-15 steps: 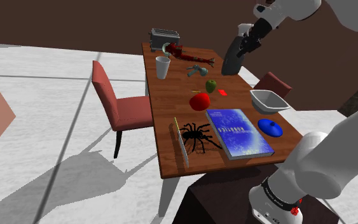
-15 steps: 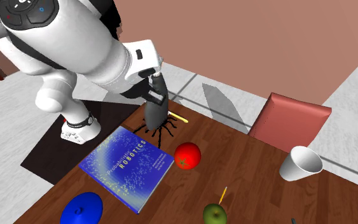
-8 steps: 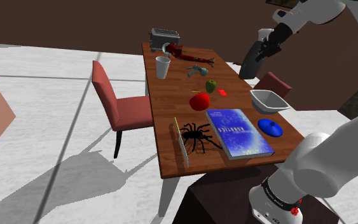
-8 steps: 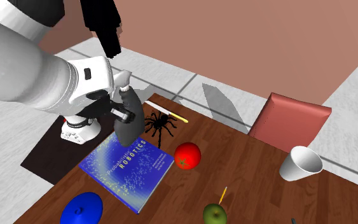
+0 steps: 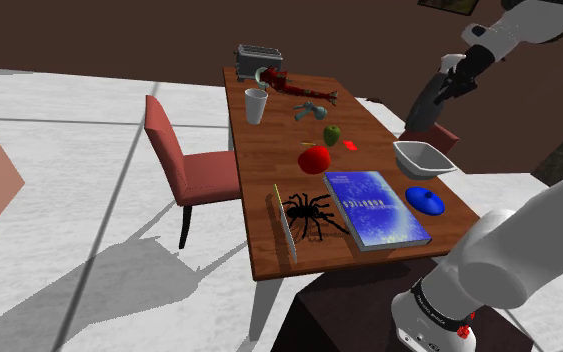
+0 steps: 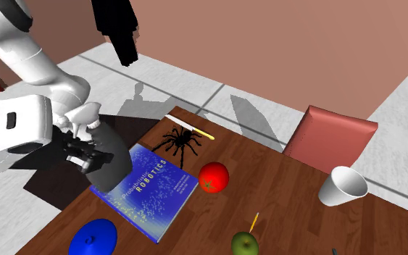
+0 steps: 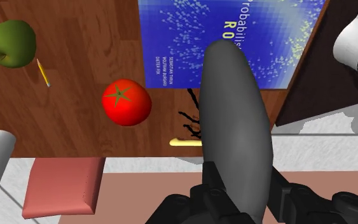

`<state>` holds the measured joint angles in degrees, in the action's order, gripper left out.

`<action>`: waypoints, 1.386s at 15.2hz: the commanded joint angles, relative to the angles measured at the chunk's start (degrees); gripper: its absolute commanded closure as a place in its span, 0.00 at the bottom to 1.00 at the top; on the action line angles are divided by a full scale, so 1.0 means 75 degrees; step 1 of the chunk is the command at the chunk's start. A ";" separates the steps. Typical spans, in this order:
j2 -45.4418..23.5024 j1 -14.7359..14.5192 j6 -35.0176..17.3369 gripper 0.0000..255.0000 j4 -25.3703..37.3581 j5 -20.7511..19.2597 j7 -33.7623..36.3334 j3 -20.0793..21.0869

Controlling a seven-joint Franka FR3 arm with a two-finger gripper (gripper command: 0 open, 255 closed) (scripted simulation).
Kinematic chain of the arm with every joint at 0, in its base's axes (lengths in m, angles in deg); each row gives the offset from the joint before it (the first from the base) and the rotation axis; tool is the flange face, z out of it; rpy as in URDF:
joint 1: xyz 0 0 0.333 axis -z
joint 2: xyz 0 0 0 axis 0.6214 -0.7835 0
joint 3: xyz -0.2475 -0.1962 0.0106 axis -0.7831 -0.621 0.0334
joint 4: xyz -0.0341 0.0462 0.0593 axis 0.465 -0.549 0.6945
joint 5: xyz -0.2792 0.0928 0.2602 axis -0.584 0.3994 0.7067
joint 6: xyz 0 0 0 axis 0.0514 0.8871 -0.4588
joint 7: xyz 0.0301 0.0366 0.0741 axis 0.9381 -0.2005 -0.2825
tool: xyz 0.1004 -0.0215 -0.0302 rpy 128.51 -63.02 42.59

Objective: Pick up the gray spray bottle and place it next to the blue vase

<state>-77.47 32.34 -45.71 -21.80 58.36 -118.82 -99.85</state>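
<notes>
grey spray bottle [image 7: 234,121] gripped in the black claw [image 7: 238,188], aloft, clear of the wooden table [image 7: 75,38] and blue book [image 7: 171,38]

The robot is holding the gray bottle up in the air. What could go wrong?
The bottle is clasped at one end by the gripper, so it could slip and fall. Coming down by the blue vase, it might bump the white bowl or land on the book; both sit close to the vase.

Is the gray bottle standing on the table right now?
No, the pincer clasps the gray bottle between its fingers and holds it up in the air, off the table.
</notes>
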 commanded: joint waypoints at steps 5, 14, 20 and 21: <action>-0.0992 0.0360 0.1022 1.00 0.0863 0.0370 -0.1537 -0.1319; -0.4132 0.3749 0.3151 1.00 0.3100 0.2136 -0.4575 -0.1724; -0.5744 0.6769 0.4416 1.00 0.5488 0.3131 -0.5534 -0.0923; -0.6034 0.7346 0.4651 1.00 0.6053 0.3362 -0.5576 -0.0744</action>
<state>-120.69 83.50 -12.38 19.95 81.97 -160.13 -106.61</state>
